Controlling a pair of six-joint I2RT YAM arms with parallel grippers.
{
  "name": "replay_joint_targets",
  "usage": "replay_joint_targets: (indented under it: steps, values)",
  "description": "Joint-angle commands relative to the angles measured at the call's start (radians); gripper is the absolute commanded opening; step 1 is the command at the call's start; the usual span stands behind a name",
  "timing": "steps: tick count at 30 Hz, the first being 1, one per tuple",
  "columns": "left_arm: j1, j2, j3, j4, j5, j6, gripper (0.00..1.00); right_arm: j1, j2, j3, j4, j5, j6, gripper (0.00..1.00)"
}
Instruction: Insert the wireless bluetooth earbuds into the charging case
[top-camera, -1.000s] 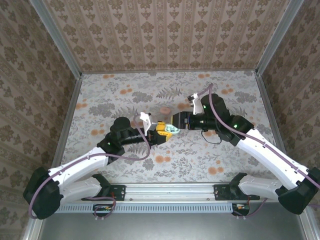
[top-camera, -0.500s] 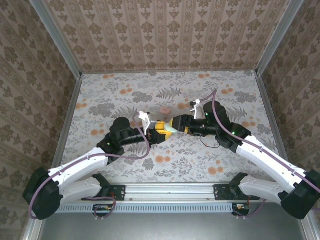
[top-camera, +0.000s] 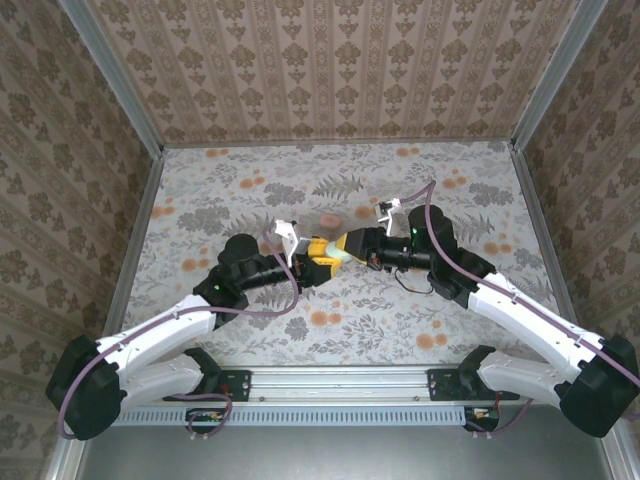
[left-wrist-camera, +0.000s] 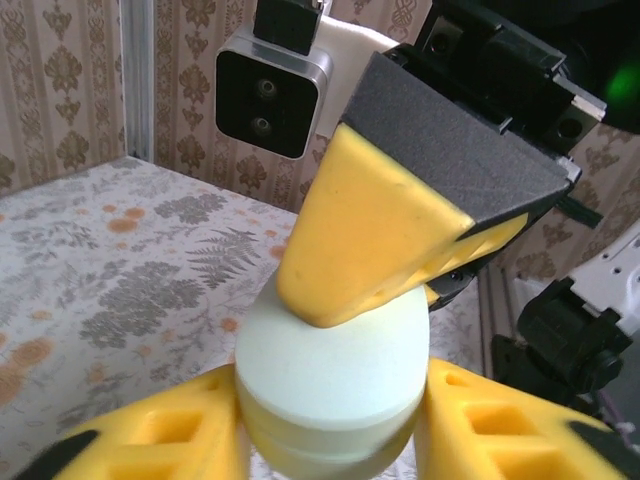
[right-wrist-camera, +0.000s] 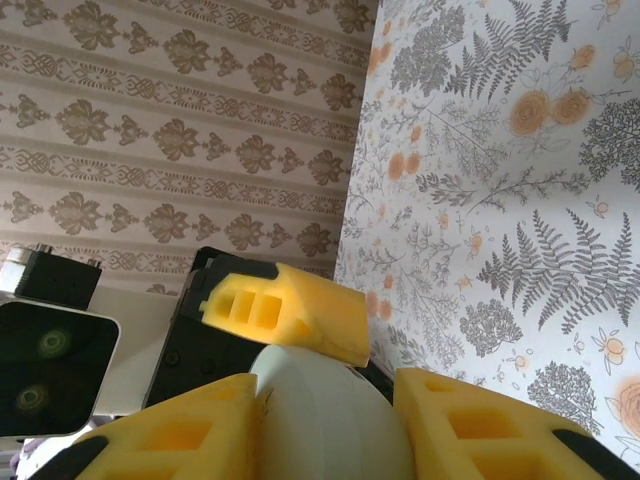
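Note:
A pale green oval charging case (top-camera: 340, 256) hangs above the middle of the table, lid closed, held between both arms. My left gripper (top-camera: 325, 258) reaches in from the left. Seen from the left wrist, its yellow fingers (left-wrist-camera: 150, 440) press the two sides of the case (left-wrist-camera: 335, 370). My right gripper (top-camera: 350, 247) comes from the right. In the right wrist view its fingers (right-wrist-camera: 170, 440) flank the case (right-wrist-camera: 320, 420), with a left finger (right-wrist-camera: 290, 310) lying on top. The earbuds are out of view.
The floral table top (top-camera: 230, 190) stretches all around beneath the grippers. Patterned walls (top-camera: 330, 70) close off the back and both sides. An aluminium rail (top-camera: 340, 378) with the arm bases runs along the near edge.
My right gripper has stayed beside the left gripper, and its jaws have narrowed onto the case. The left arm has stayed nearly still with the case.

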Motion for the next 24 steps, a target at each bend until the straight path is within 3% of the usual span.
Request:
replay_joint_targets:
  steps: [1, 6, 9, 16, 24]
  values:
    - [-0.001, -0.031, 0.002, -0.011, -0.03, 0.006, 0.55, 0.005, 0.01, -0.006, 0.048, -0.032, 0.04, 0.31]
    - [0.001, -0.11, -0.01, -0.104, -0.091, 0.032, 0.9, -0.035, 0.012, 0.006, 0.019, -0.022, 0.035, 0.31]
    - [0.007, -0.177, -0.025, -0.172, -0.138, 0.048, 1.0, -0.075, 0.016, 0.001, 0.005, -0.017, 0.025, 0.28]
    - [0.049, -0.323, -0.051, -0.369, -0.256, 0.051, 1.0, -0.167, 0.09, -0.028, -0.004, -0.002, -0.069, 0.26]
    - [0.14, -0.463, -0.092, -0.601, -0.366, -0.022, 1.0, -0.221, 0.361, -0.037, 0.04, -0.033, -0.257, 0.23]
